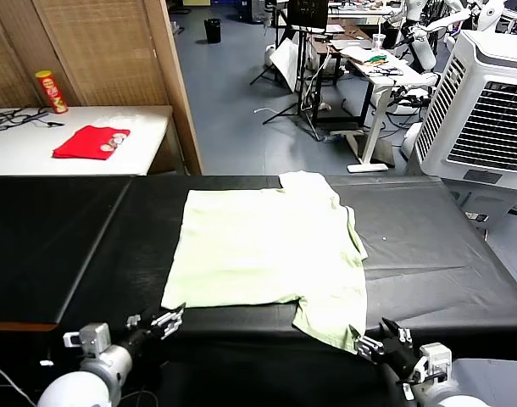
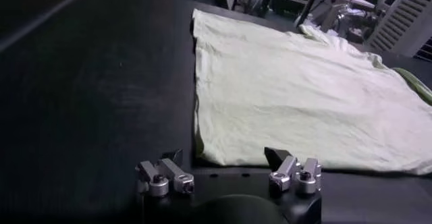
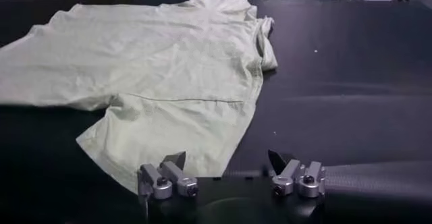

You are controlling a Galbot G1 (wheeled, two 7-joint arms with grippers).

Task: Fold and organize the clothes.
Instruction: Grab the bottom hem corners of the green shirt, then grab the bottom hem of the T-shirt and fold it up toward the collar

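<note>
The pale light-green T-shirt (image 1: pixel 267 250) lies spread flat on the black table (image 1: pixel 428 246), one sleeve at the near edge and one at the far edge. No checkered print shows. My left gripper (image 1: pixel 163 322) is open at the table's near edge, just short of the shirt's near left corner (image 2: pixel 209 152); in the left wrist view the gripper (image 2: pixel 226 158) holds nothing. My right gripper (image 1: pixel 379 339) is open by the near sleeve; in the right wrist view the gripper (image 3: pixel 228 159) hovers at the sleeve's hem (image 3: pixel 162 141), one fingertip over the fabric.
A white side table (image 1: pixel 140 127) at the back left holds a folded red garment (image 1: pixel 91 142) and a red-and-yellow can (image 1: pixel 51 91). A white cooling unit (image 1: pixel 487 110) stands at the right. Desks and stands fill the room behind.
</note>
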